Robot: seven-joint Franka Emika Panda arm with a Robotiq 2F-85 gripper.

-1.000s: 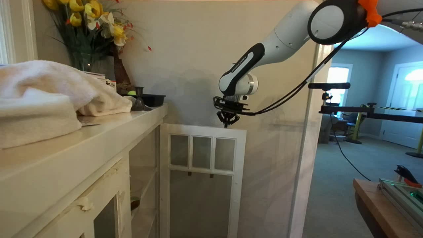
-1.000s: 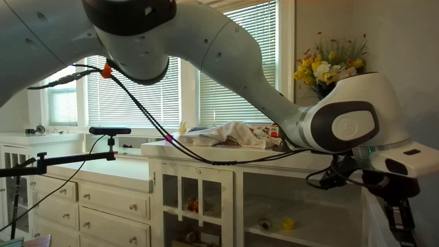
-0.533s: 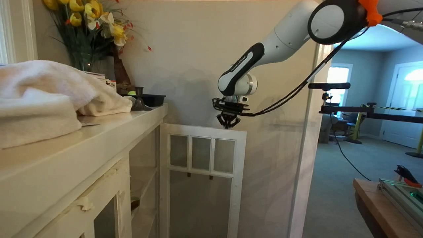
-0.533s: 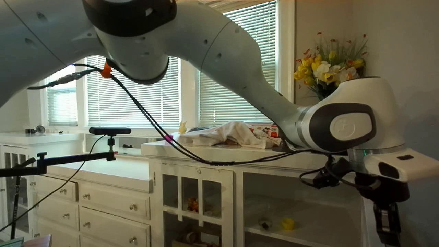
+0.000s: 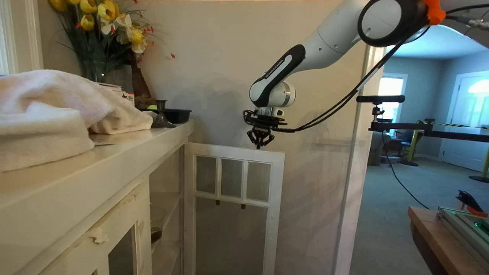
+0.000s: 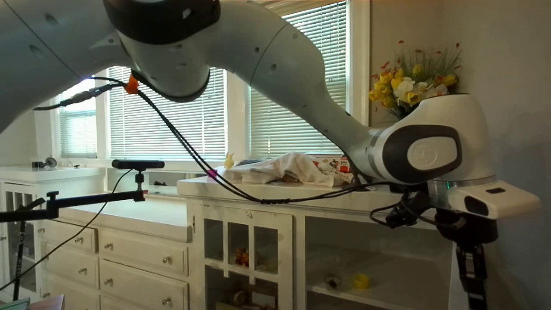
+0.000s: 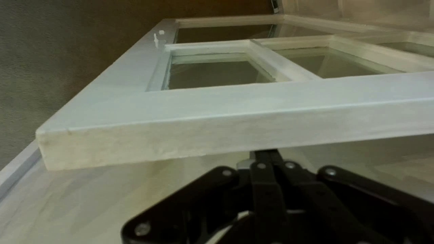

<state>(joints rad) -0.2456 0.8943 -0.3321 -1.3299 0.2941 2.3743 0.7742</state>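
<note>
Currently one white cabinet door (image 5: 232,199) with three small panes (image 5: 231,177) stands open just below the one clenched gripper (image 5: 258,147), whose tips reach behind the door's top edge; leftward, one black tray (image 5: 179,115) sits on the counter (image 5: 126,143).

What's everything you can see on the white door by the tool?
The door looks like white-painted wood, with three small glassy panes above a bigger one. Two dark tabs show beneath the small panes. It stands upright, swung open from the cabinet. The closed tool is right at its top edge; I can't tell whether they touch.
</note>
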